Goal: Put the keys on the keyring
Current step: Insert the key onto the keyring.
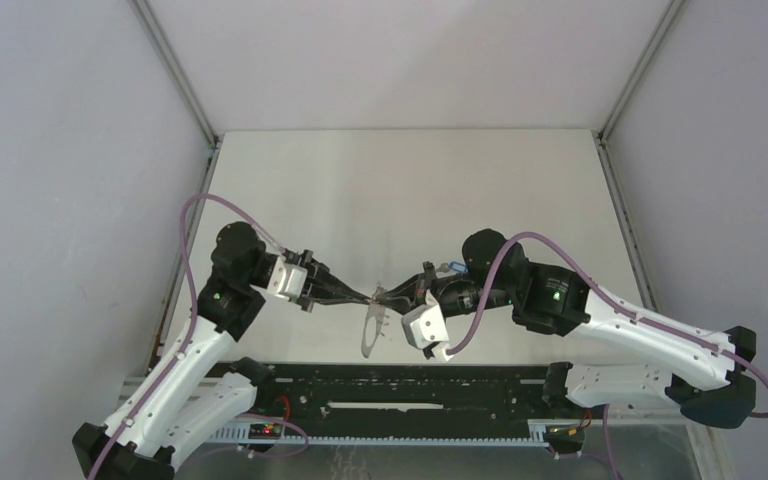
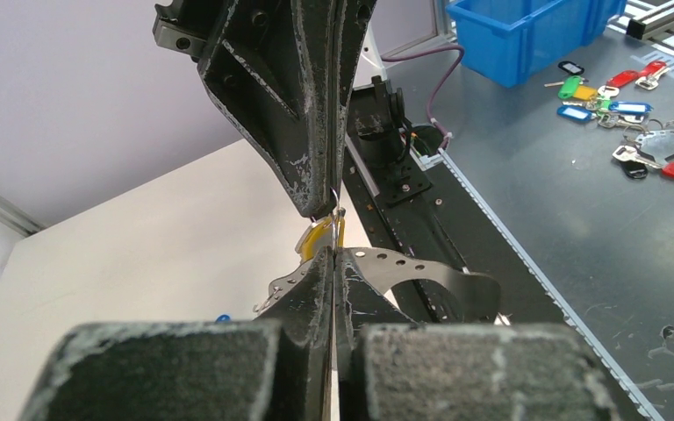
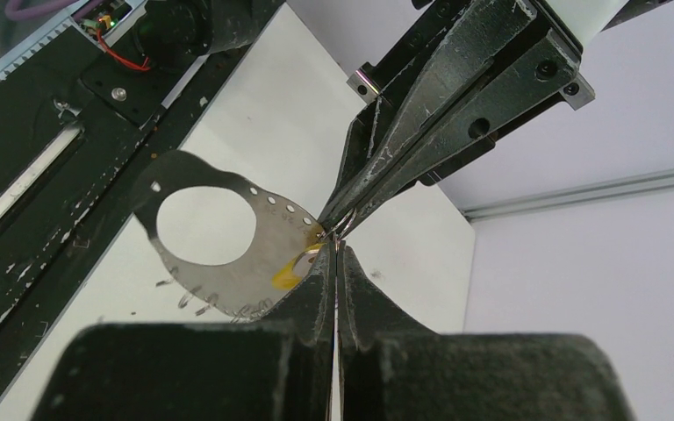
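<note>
Grey metal keyring (image 3: pixel 219 282): a flat plate with a big oval hole, small holes along one edge and little wire loops along the other. It hangs clear of the white worktop (image 1: pixel 410 190), with one corner right at the tips of both pincers.
Left pincer (image 2: pixel 333 254): shut tight, with no gap that I can see. It meets the other pincer tip to tip.
Right pincer (image 3: pixel 336 251): shut tight as well, with the plate's corner just to the left of its tips.
Who carries the plate: I cannot tell, because both sets of tips crowd the same corner.
Wire loop (image 3: pixel 344 228): a thin ring pinched in between the two pincers, right at their tips.
Yellow key (image 3: pixel 291 272): its head lies against the plate, touching the left side of the right pincer's tips.
Blue key: it lies on the worktop just behind the right pincer.
Done: I judge the plate is lifted and the yellow key has been brought to the loop.
Not settled: I cannot see whether the yellow key is threaded yet.
Left: I would say the yellow key needs finishing, then the blue one follows.
</note>
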Motion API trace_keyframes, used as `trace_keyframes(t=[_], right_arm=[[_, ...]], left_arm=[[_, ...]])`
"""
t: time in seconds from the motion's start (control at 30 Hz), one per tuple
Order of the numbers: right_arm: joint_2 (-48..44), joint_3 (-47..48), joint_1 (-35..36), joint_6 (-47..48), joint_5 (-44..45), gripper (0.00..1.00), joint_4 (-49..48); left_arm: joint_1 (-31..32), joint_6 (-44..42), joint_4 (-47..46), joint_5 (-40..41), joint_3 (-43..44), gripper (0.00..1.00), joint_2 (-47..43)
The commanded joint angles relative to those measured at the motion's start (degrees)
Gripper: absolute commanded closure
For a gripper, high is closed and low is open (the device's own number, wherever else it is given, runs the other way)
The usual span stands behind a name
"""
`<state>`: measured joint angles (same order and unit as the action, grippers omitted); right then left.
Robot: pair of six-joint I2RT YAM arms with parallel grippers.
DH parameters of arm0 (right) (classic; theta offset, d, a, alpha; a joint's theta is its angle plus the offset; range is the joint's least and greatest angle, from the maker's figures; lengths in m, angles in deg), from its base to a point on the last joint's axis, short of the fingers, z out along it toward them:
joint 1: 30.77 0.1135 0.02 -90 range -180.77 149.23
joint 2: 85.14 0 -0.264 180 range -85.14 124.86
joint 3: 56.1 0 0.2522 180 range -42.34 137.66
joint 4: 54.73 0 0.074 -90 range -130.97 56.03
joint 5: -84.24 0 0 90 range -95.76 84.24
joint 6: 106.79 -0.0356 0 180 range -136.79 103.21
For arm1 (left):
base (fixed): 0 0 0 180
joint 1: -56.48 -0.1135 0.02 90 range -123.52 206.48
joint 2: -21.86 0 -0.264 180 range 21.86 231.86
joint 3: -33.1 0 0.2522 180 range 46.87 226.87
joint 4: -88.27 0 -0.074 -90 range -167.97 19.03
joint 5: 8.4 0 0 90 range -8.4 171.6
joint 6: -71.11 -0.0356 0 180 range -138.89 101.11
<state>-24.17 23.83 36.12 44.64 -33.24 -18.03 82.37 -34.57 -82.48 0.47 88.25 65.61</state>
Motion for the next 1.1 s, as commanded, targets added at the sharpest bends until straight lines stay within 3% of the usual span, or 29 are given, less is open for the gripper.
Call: trace_keyframes(t=[0.0, 1.07], right_arm=[[0.2, 2.5, 0.5, 0.0, -0.8, 1.00, -1.7], [6.8, 8.1, 0.3, -2.0, 0.2, 1.00, 2.8]], left_arm=[[0.3, -1.8, -0.7, 1.4, 2.3, 1.00, -0.5], [0.7, -4.6, 0.5, 0.4, 1.8, 1.00, -1.0]])
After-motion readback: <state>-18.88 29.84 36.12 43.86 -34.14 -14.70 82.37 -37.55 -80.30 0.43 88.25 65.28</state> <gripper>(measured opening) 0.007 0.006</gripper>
